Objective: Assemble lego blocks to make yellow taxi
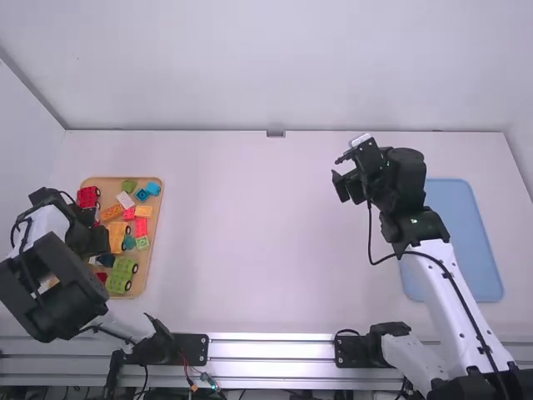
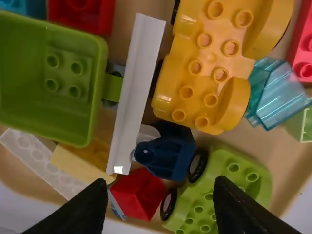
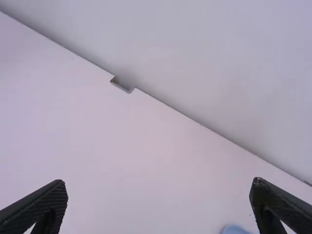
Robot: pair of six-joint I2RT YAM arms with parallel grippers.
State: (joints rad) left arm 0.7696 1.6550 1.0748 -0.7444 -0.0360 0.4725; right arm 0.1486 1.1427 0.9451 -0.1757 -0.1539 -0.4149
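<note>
Two claws stand well apart, both with their fingers spread and nothing between the tips. Beneath the gap of the left claw (image 1: 88, 239) sit a red block (image 2: 139, 194) and a green wheeled piece (image 2: 199, 207). Just beyond these is a navy block (image 2: 168, 153), then the yellow car-like piece (image 2: 209, 63), loose among the other blocks. A long white piece (image 2: 135, 92) stretches alongside the navy block, tight against its neighbours, with a green bin-shaped piece (image 2: 48, 90) on its other side. A clear teal piece (image 2: 278, 92) crowds the yellow one's far flank. All the blocks share a wood-coloured tray (image 1: 155, 218) under the left claw, packed closely enough to hem each other in; the left arm (image 1: 50, 287) hides part of it from above.

Well across from the tray, the right claw (image 1: 341, 173) hangs over the table (image 1: 250, 242). Beside its arm lies a pale blue mat or tray (image 1: 456, 242), one edge partly covered by that arm. Farther out from both claws, a wall (image 1: 283, 67) borders the table.
</note>
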